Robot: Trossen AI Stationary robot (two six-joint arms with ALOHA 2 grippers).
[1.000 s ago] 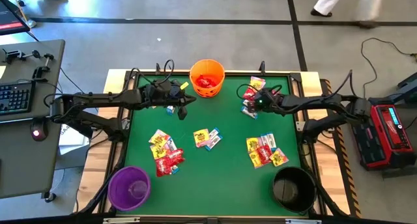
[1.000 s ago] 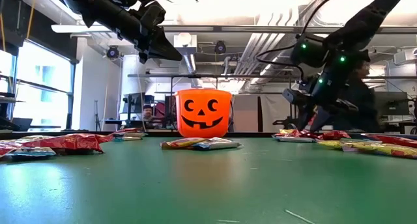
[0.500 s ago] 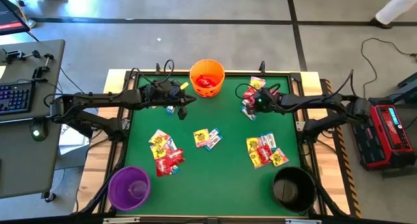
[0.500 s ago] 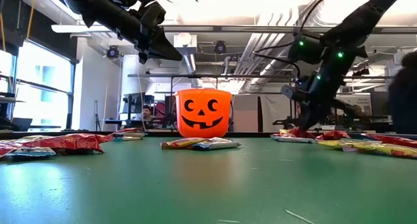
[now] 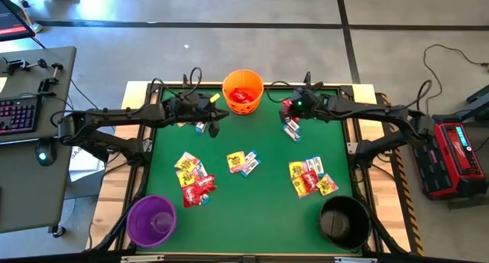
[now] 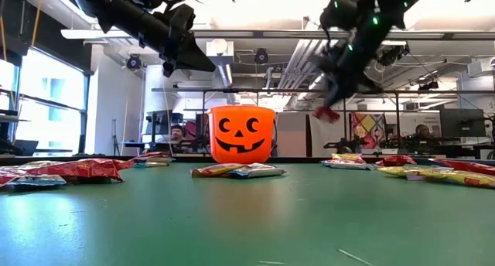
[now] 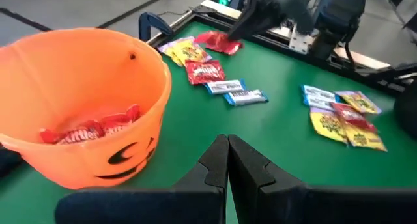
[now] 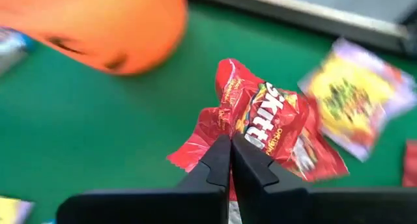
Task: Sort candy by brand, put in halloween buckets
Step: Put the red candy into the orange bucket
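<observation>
Since the green surface (image 5: 252,198) carries three buckets at its edges, the step in hand comes down to matching brand to pail. At the middle of the far edge stands the orange bucket (image 5: 243,92), which already holds red packets, while the purple bucket (image 5: 151,221) sits at the near left corner and the black bucket (image 5: 344,221) at the near right corner. Loose candy lies in five heaps: one near the far left corner, one near the far right corner (image 5: 294,125), one at the centre (image 5: 243,163), one toward the left edge (image 5: 193,179) and one toward the right edge (image 5: 311,178).

Above the far right heap, the right gripper (image 8: 229,160) hangs clear of the surface, its fingers clamped on a red packet (image 8: 260,123) by one edge, so the wrapper dangles. To finish well, it probably needs to travel along the far edge until the packet hangs fully over the orange rim before it lets go; released early, the light wrapper could catch the rim and slide outside. The low view is blurred around this arm, so its height above the rim is uncertain.

Just left of the orange bucket, the left gripper (image 7: 228,160) waits in the air with fingers together and empty.
</observation>
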